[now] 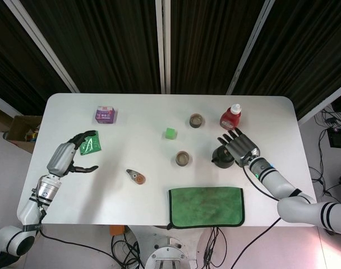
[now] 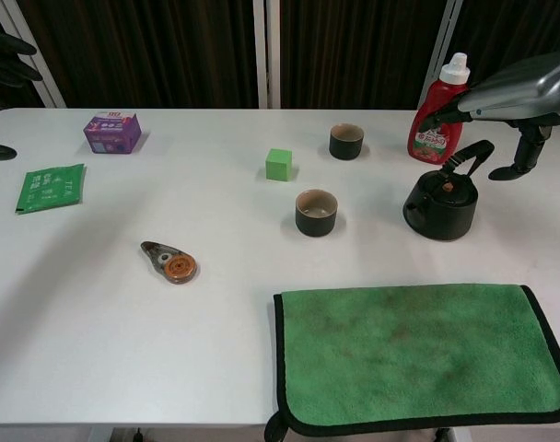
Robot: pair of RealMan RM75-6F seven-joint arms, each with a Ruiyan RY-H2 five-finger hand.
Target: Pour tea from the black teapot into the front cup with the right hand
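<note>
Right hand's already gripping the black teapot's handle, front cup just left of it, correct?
Not gripping. The chest view shows the right hand open beside the black teapot, fingers clear of its handle. The front cup does sit left of it.

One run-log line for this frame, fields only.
stage: reaching for teapot | right robot hand: open, beside black teapot, not holding | front cup: upright on table | left robot hand: open, idle | tea poured: not yet

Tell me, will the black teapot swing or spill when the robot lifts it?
Probably it swings a little: the black teapot hangs from one thin hoop handle. Its squat, wide body suggests it sits steady and may feel heavy. Tilted quickly, tea could slosh from the spout.
</note>
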